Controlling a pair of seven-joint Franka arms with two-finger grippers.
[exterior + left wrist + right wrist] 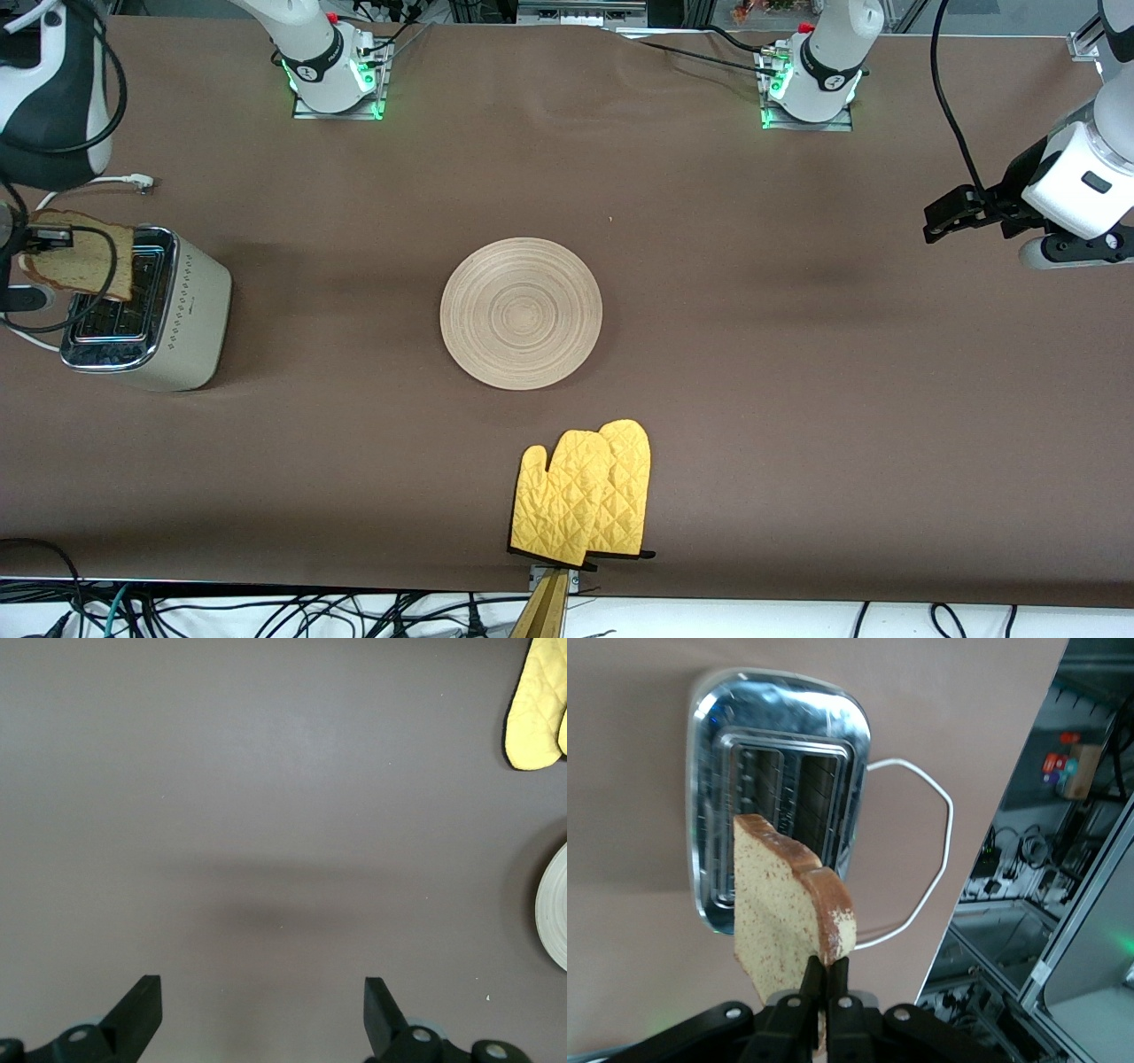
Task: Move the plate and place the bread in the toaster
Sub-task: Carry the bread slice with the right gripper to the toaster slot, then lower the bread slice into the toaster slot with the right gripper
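Front view: we find the right end effector (35,257) raised over the toaster (168,328), its fingers closed tight on the bread (84,266). We note the slice hangs on edge above the chrome top, over the slots and not yet inside either of the 2. The toaster stands at the right arm's end of the surface (797,399), its white cord (115,182) trailing toward the robots' bases.

The plate (521,313) lies flat near the middle of the surface, well apart from both end effectors. We record 2 yellow oven mitts (585,496), overlapping, nearer to the front camera than the plate.

The left end effector (952,217) waits in the air over the left arm's end of the surface, fingers spread wide and holding nothing.

Right wrist view adds what the front view hides: the right end effector (825,988) pinches the bread (784,921) by 1 corner at the crust, and both open slots of the toaster (780,788) show beneath it.

Left wrist view shows the left end effector (263,1010) over bare surface (266,815), with only an edge of the plate (554,917) and of the oven mitts (536,709) in frame.
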